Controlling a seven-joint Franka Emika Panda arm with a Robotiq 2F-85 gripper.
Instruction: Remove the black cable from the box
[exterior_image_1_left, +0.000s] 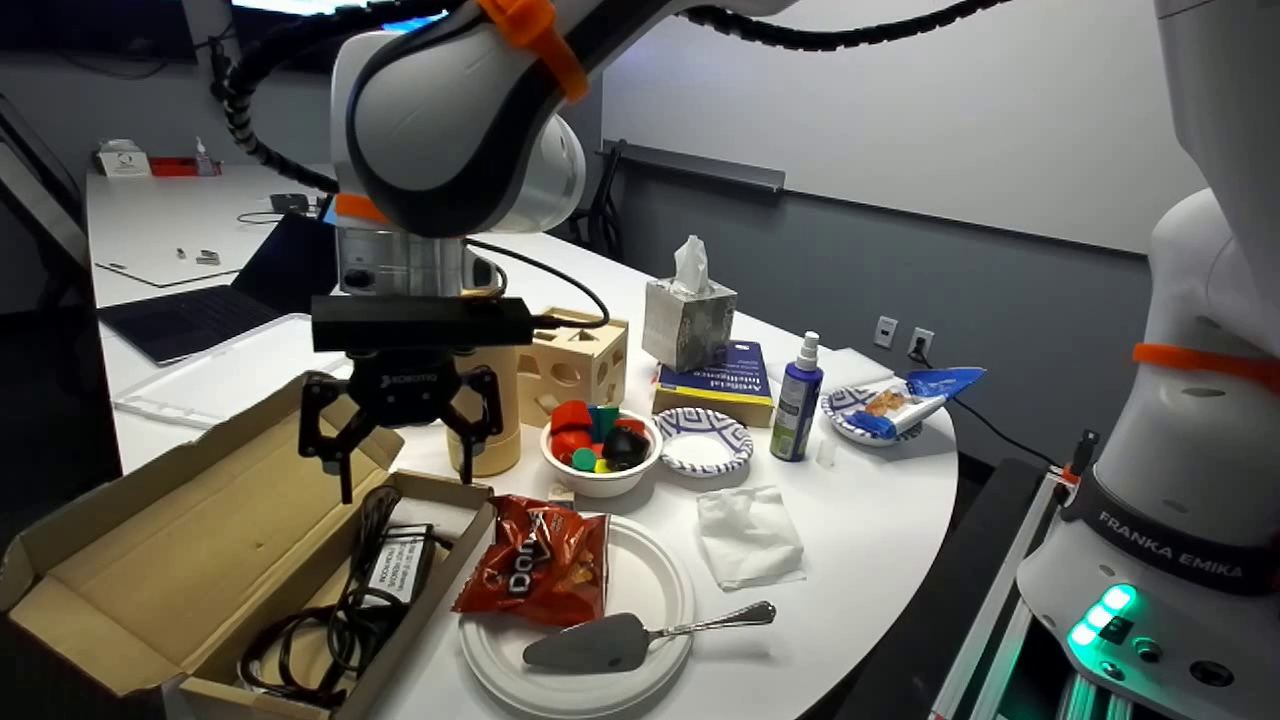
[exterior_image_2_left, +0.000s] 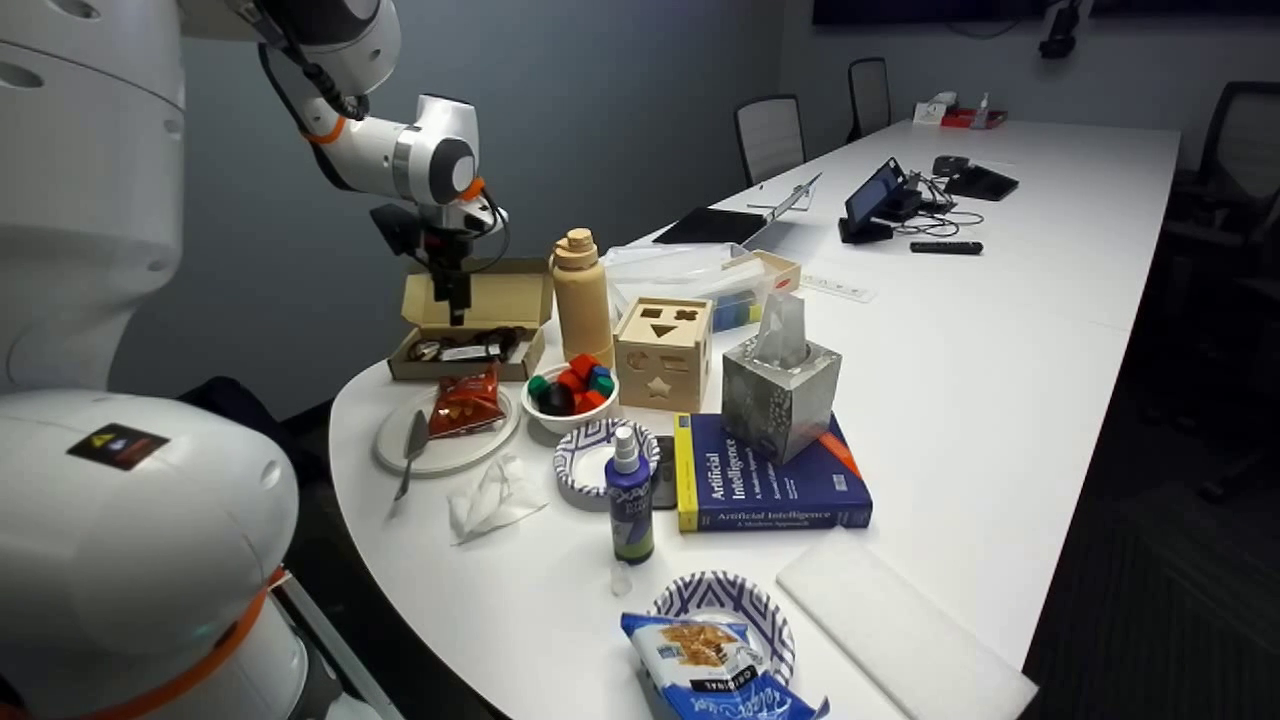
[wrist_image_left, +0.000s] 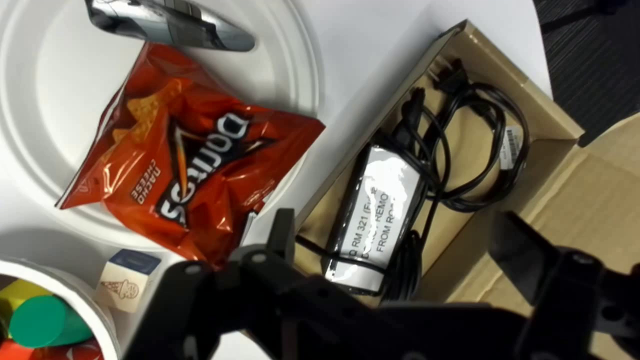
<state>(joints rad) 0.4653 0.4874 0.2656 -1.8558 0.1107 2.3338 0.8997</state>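
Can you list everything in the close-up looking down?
Box: 1, brown, right, open
Cable: count unclear, black, in box
Power adapter: 1, black, in box
Barcode tag: 1, white, in box
Plate: 1, white, upper left
Chip bag: 1, red, on plate
Cake server: 1, silver, on plate
Bowl: 1, white, lower left
Blocks: several, multicoloured, in bowl
Loose block: 1, tan-and-blue, beside bowl
Table: 1, white, underneath
Floor: 1, dark, upper right
Gripper: 1, black, bottom, open above box
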